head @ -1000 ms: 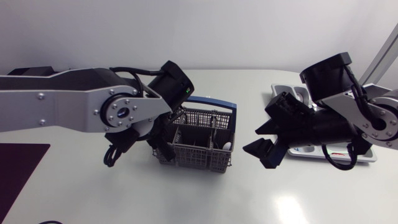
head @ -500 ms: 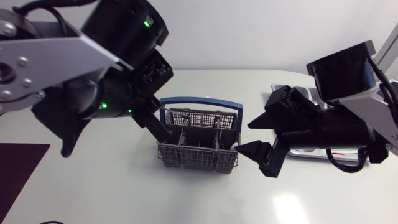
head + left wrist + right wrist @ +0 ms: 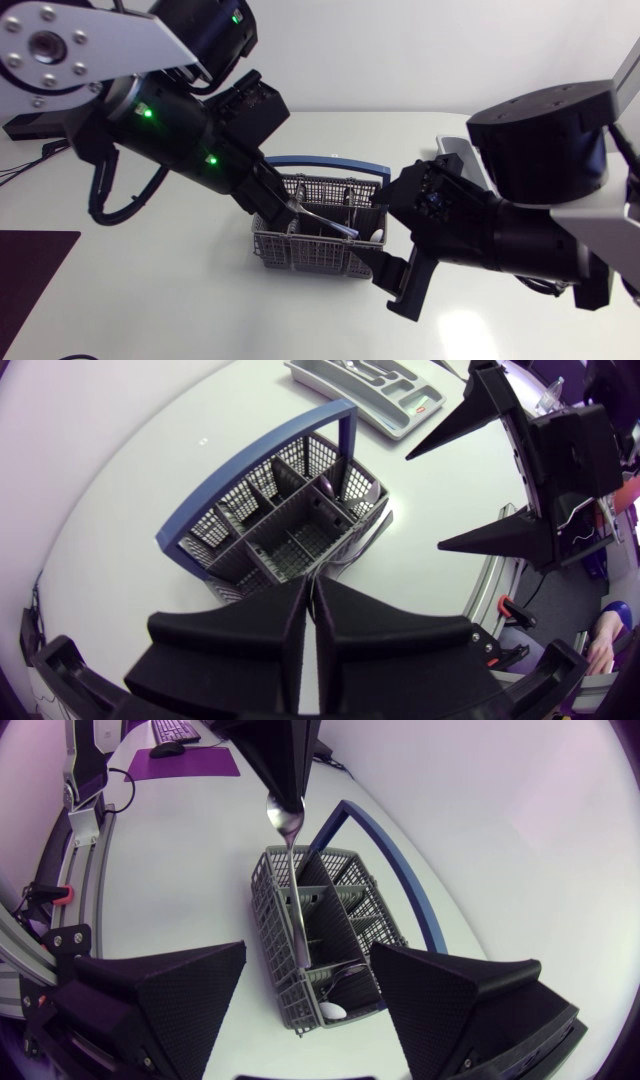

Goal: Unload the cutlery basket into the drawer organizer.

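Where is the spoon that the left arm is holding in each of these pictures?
Head view: the spoon slants from the left hand over the basket.
Left wrist view: cannot be made out ahead of the shut left hand.
Right wrist view: the spoon hangs from the left hand's tip, above the basket.
Shared landmark: the basket's blue handle.

Grey mesh cutlery basket (image 3: pixel 300 255) with a blue handle, upright on the counter (image 3: pixel 200 300) — a metal spoon (image 3: pixel 325 219) slants over it, bowl pinched by the left end effector (image 3: pixel 284 203). The grey drawer organizer (image 3: pixel 372 384) lies well apart.
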